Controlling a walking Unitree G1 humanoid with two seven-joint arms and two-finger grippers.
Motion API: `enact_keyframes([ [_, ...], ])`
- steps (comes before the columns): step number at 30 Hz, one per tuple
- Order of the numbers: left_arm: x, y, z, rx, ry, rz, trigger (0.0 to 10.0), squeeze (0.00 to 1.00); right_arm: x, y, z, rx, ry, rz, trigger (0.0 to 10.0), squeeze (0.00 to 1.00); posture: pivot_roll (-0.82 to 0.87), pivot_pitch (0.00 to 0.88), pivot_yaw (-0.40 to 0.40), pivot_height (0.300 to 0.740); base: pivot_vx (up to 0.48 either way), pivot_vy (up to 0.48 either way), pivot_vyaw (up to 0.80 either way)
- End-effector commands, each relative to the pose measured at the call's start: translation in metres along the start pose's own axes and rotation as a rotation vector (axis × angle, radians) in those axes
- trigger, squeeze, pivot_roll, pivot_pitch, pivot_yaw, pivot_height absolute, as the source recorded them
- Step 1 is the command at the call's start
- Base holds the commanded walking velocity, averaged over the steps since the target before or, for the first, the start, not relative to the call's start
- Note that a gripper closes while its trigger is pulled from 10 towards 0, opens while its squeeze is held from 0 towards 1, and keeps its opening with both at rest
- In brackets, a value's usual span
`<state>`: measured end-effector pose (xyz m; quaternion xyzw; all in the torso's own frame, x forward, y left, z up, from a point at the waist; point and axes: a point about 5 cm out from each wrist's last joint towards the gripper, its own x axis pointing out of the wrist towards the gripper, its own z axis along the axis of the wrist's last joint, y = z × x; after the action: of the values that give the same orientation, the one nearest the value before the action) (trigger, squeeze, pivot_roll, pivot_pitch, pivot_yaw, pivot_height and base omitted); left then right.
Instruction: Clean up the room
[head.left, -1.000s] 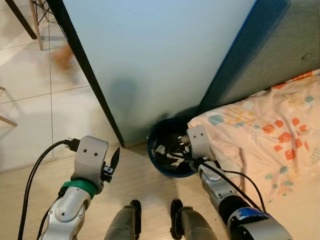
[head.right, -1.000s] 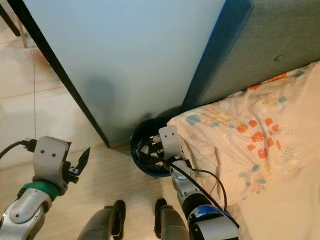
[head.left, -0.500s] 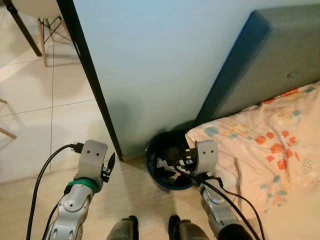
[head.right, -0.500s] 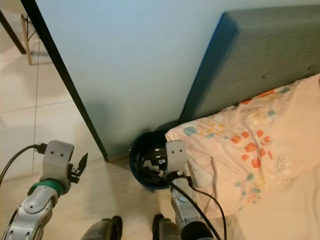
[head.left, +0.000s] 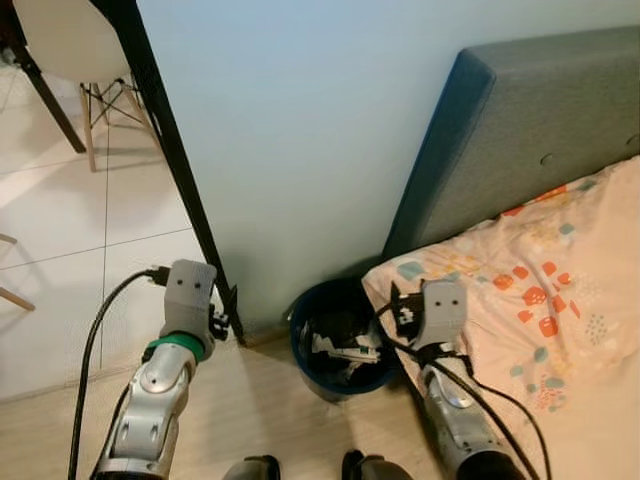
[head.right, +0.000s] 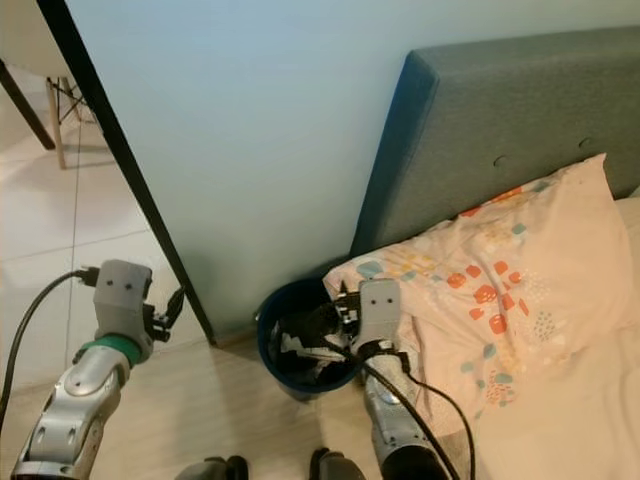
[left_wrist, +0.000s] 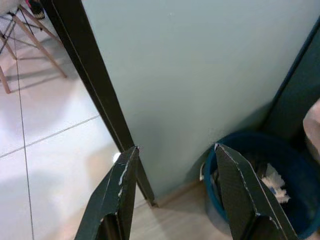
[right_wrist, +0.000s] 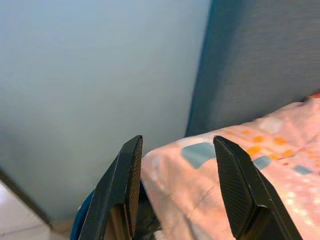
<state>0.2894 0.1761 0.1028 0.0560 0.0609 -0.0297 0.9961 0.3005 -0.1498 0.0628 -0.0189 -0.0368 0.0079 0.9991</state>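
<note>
Bin (head.left: 343, 345) got its trash: I've pulled my right gripper (right_wrist: 175, 187) up out of it, jaws released (empty). Left gripper (left_wrist: 175, 192) hangs spread too, so I go find more.

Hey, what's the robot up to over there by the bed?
The robot stands at a blue bin of scraps, wedged between the pale wall and the bed's grey headboard. Its right gripper is raised just above the bin's rim beside the patterned pillow, fingers open and holding nothing. The left gripper hangs open near the black door frame, also empty.
</note>
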Motion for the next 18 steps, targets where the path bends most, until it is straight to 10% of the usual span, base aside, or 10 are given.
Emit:
enact_keyframes([
  [1,-0.001,-0.001,-0.007,-0.022,0.03,-0.01,10.0,0.0,-0.001,-0.003,-0.002,0.01,0.013,-0.022,10.0,0.0,-0.01,0.071,0.057,0.74,0.0,0.0,0.0],
  [8,0.005,-0.013,0.004,0.009,0.02,-0.109,10.0,0.0,-0.005,-0.02,-0.001,-0.007,0.014,-0.046,10.0,0.0,-0.01,0.077,0.067,0.74,0.0,0.0,0.0],
  [14,-0.007,-0.008,-0.028,-0.012,0.135,-0.099,10.0,0.0,-0.012,-0.02,-0.009,-0.021,0.058,-0.018,10.0,0.0,-0.02,0.077,0.069,0.74,0.0,0.0,0.0],
  [18,0.015,0.002,0.002,-0.004,-0.02,0.018,10.0,0.0,0.009,-0.027,0.014,-0.016,-0.017,-0.04,10.0,0.0,-0.01,0.076,0.056,0.74,0.0,0.0,0.0],
])
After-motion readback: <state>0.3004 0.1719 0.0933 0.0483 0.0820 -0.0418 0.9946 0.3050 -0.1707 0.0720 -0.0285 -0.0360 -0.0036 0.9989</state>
